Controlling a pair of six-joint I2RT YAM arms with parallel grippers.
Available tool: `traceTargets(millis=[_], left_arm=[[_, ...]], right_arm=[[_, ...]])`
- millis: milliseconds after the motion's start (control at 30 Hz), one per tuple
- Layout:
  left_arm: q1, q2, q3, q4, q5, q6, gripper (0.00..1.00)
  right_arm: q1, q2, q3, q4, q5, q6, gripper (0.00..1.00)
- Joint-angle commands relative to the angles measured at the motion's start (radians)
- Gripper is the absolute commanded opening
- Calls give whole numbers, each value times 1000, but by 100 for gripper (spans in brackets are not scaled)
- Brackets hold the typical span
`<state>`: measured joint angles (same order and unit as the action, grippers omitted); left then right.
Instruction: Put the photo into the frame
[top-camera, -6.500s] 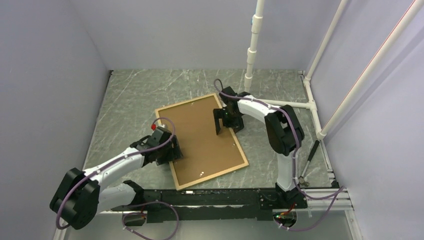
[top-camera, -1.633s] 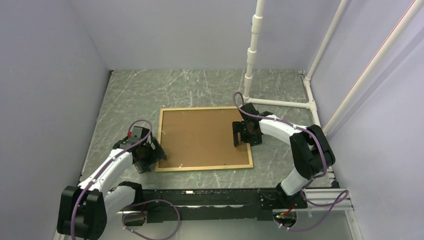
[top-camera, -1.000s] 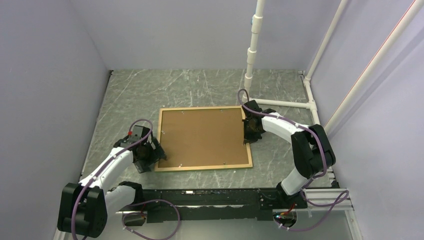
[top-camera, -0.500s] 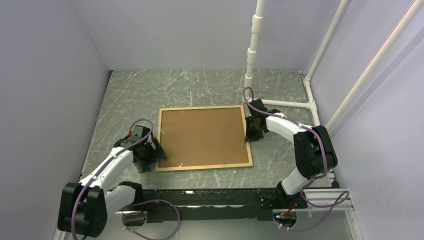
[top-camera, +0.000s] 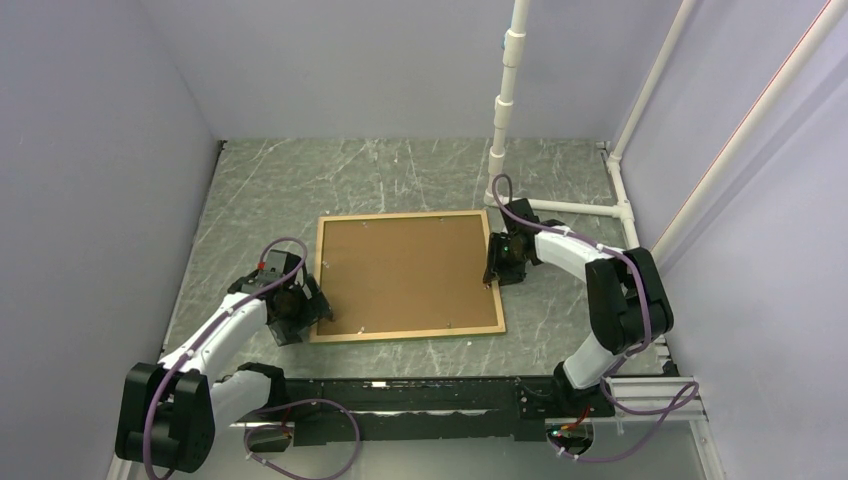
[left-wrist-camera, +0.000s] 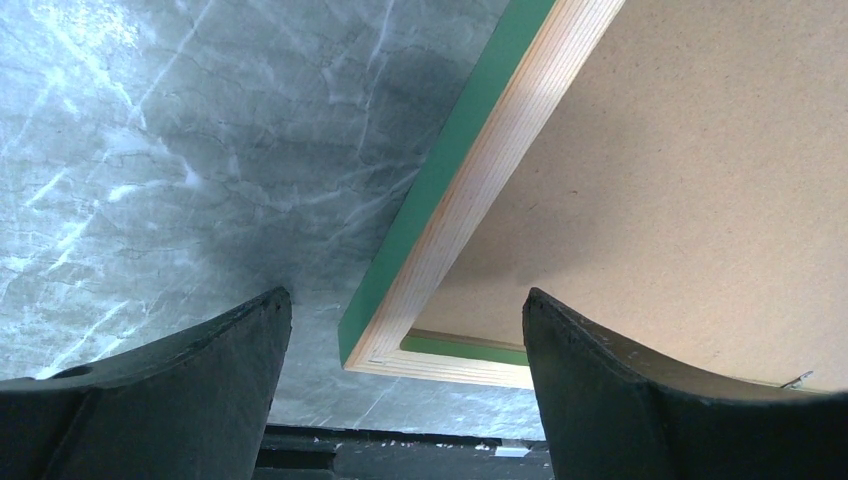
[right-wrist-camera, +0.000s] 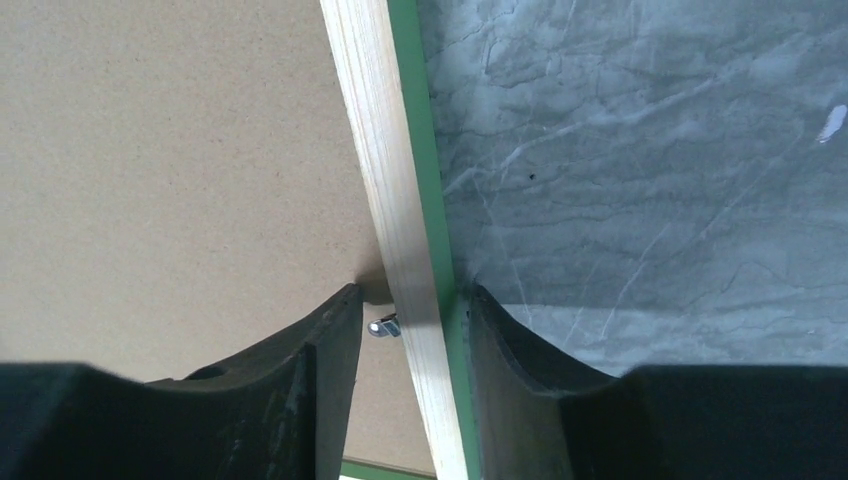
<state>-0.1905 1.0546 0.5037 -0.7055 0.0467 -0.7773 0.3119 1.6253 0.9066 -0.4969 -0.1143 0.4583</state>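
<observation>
Grey marbled table is showing bare on the outer side of both my grippers. A broad strip is lying open beyond the far rail, and a narrower one is running between the near rail and my black base bar. White pipe is lying on the table past my right gripper, a little apart from it.

The frame is lying flat, its sides roughly square to the table edges, with light wood up and green on the outer edge. Brown backing board is sitting inside it and filling the opening. Anything below the board is hidden.

My left gripper is hanging low at the near-left corner with the fingers spread wide. The corner is sitting between them, touching neither. The outer finger is over bare table and the inner one is over the board. My left arm is bent, its elbow out on the left, with the forearm angled in toward that corner.

My right gripper is pointing down and straddling the right-hand rail. The outer finger is sitting against the green edge. The inner finger is standing off the wood over the board, with a small metal clip in the gap. So the jaws are partly spread and not pinching. My right elbow is up on the right, and the forearm is sweeping inward to the rail.
</observation>
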Motion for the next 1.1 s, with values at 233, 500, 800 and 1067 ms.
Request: traceTargets(millis=[233,500,800,1067], left_arm=[[-3,-4,5,50,-28,17,89],[-66,-33,-16,100,35,-28,73],[-355,-51,17,33,-16,-206,57],[-622,-148,-20,-19,-72,-425,56]], right_arm=[[25,47,-48,6,60,0,0],[34,1,-71,-11,81,-7,0],[18,-67,-96,-22,68,8,0],[12,-137,-169,-3,8,46,16]])
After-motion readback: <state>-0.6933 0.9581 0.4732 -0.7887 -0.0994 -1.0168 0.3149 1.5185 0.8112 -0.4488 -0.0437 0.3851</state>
